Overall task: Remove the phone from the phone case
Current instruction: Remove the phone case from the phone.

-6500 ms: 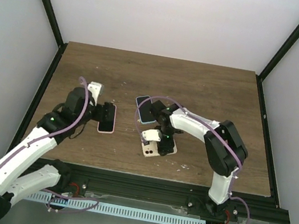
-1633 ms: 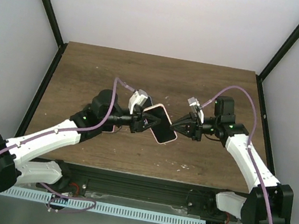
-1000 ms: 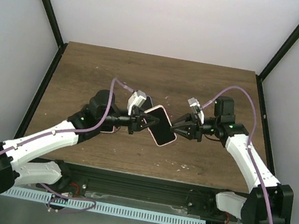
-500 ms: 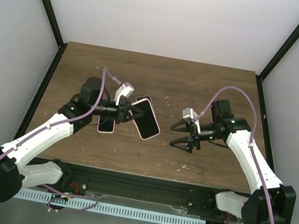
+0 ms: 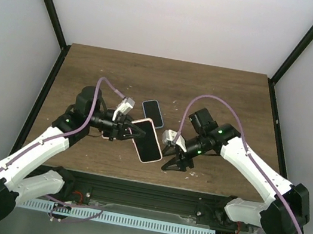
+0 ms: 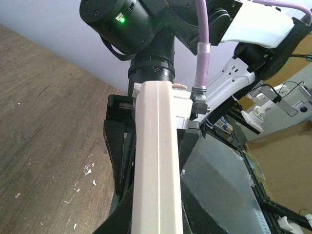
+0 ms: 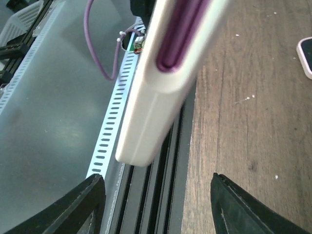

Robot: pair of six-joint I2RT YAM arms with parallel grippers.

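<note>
A phone (image 5: pixel 148 144) with a dark screen sits in a pale pink phone case (image 6: pixel 157 161) and hangs tilted above the table's near middle. My left gripper (image 5: pixel 131 132) is shut on the case's left end. In the left wrist view the case's edge runs up between the dark fingers (image 6: pixel 119 161). My right gripper (image 5: pixel 169 157) is open just right of the case's lower corner, apart from it. In the right wrist view that corner of the phone case (image 7: pixel 148 126) hangs above the spread fingers (image 7: pixel 87 204), and a purple strip (image 7: pixel 175 44) shows in a slot in the case's side.
A second phone (image 5: pixel 153 112) with a dark screen lies flat on the wooden table (image 5: pixel 220 98) behind the held one. A pink-edged object (image 7: pixel 306 56) lies at the right edge of the right wrist view. The black rail (image 5: pixel 142 196) runs along the near edge.
My left arm has carried the cased phone nearer and to the left. The right gripper, off the case and open, has swung left toward its lower corner with its jaws somewhat narrower.
</note>
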